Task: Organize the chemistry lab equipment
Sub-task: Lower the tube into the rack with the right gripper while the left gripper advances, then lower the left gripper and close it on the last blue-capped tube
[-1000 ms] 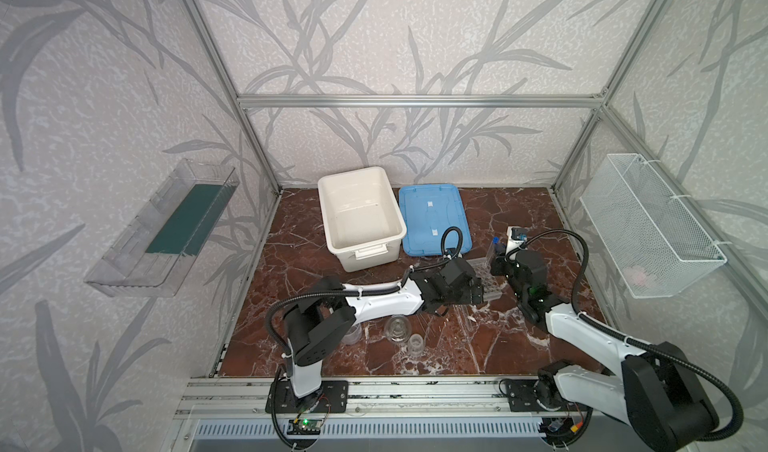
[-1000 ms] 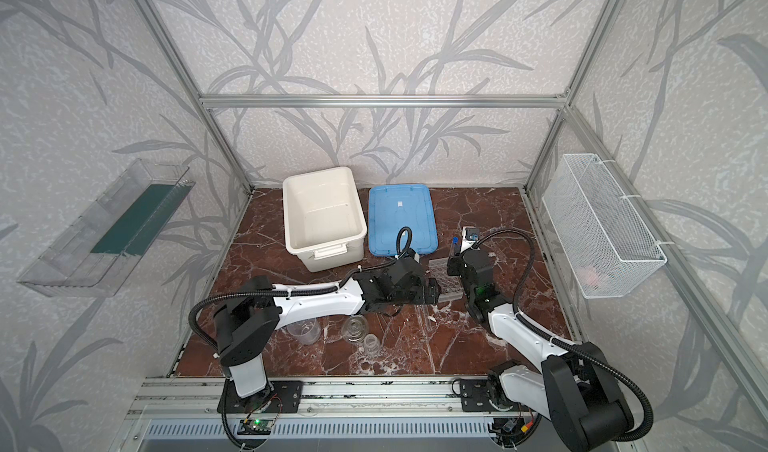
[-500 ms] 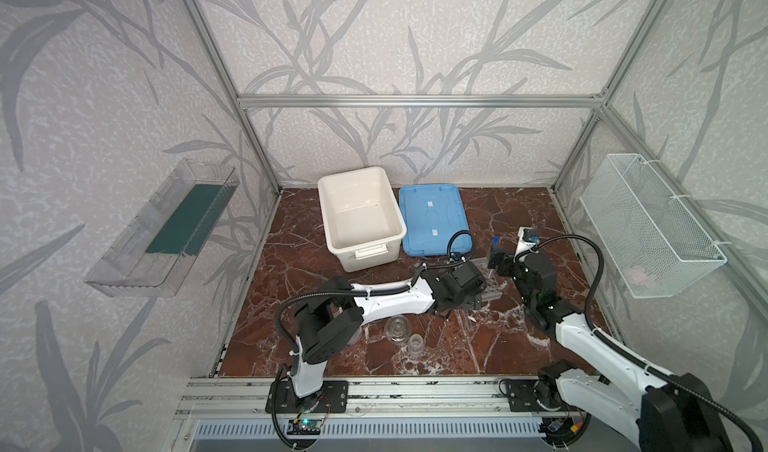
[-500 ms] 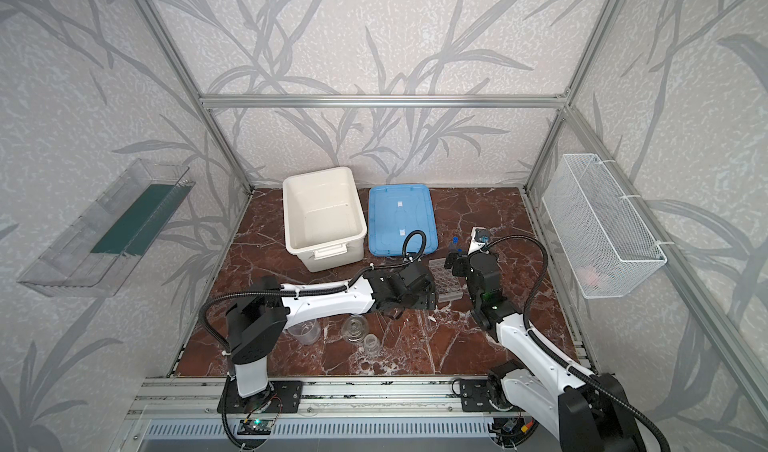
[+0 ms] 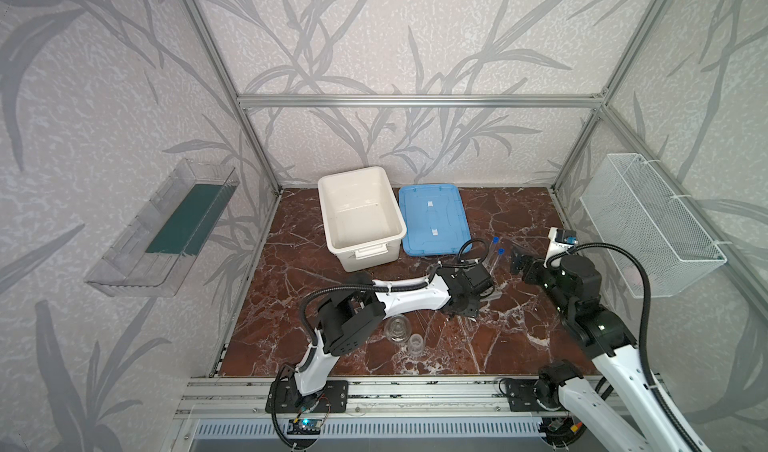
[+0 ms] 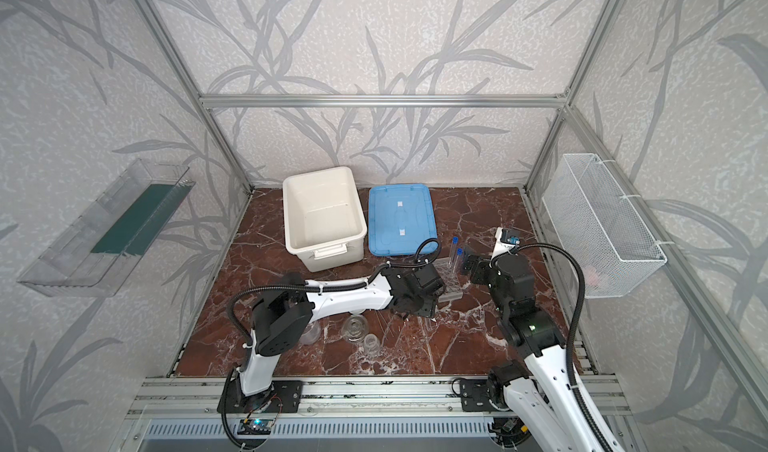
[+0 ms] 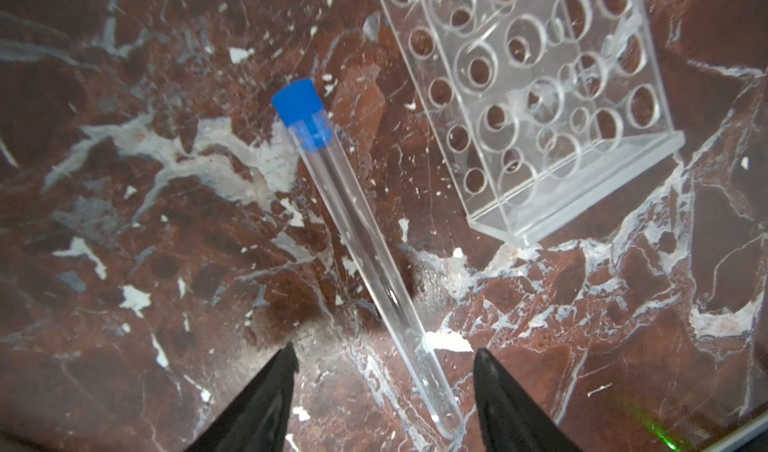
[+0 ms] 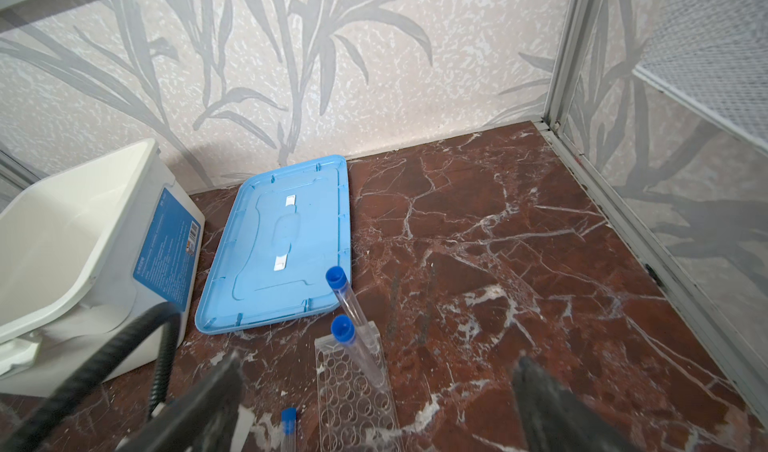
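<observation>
A clear holed tube rack (image 7: 540, 96) (image 8: 353, 396) stands on the marble table, right of centre (image 6: 451, 281). Two blue-capped test tubes (image 8: 347, 304) (image 5: 496, 248) stand in its far end. Another test tube (image 7: 357, 229) lies flat beside the rack. My left gripper (image 7: 386, 356) (image 5: 463, 310) points down over this tube's round end, open, with a gap on each side of the glass. My right gripper (image 8: 378, 362) (image 5: 517, 260) hangs open to the right of the rack and holds nothing. A small flask (image 5: 397, 327) and a beaker (image 5: 415, 343) stand near the front; another beaker (image 6: 311, 331) stands by the left arm.
A white box (image 5: 361, 217) and its blue lid (image 5: 432, 221) lie at the back. A wire basket (image 5: 648, 221) hangs on the right wall and a clear shelf (image 5: 166, 229) on the left wall. The left arm's cable loops near the rack.
My right gripper opened and drew back from the rack, leaving a tube standing in it. My left gripper moved down to the lying tube and its jaws narrowed.
</observation>
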